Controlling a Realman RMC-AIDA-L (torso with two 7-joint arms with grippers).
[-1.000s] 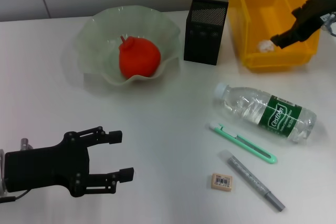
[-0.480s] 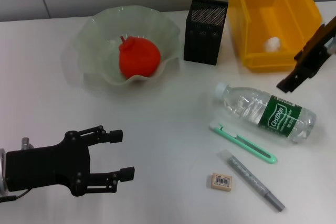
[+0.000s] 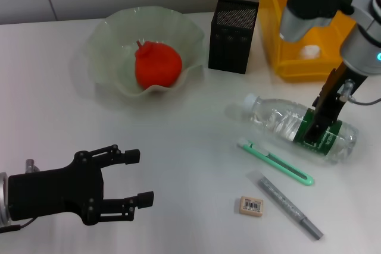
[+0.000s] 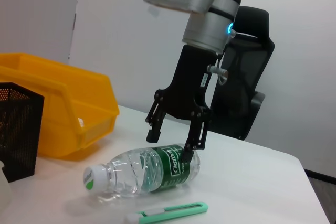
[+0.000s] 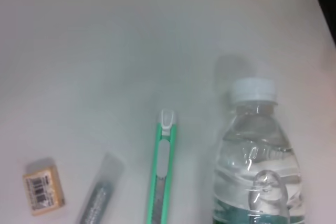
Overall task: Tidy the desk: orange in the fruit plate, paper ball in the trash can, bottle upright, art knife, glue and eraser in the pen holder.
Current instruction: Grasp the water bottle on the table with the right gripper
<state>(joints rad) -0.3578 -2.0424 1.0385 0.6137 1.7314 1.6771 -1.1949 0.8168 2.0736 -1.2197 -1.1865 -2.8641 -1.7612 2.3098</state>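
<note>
Right gripper over the lying bottle
The right gripper (image 4: 173, 139), jaws spread and empty, straddles the green label of the bottle (image 3: 300, 127) on its side directly beneath; a shallow pinch could roll the round body away

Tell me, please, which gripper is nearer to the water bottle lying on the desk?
The right gripper is open directly over the water bottle; the left gripper sits far across the desk.

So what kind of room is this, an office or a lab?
Probably an office-style test room: a white desk laid out with stationery beside a black mesh pen holder, and a black office chair against a plain white wall in the left wrist view.
</note>
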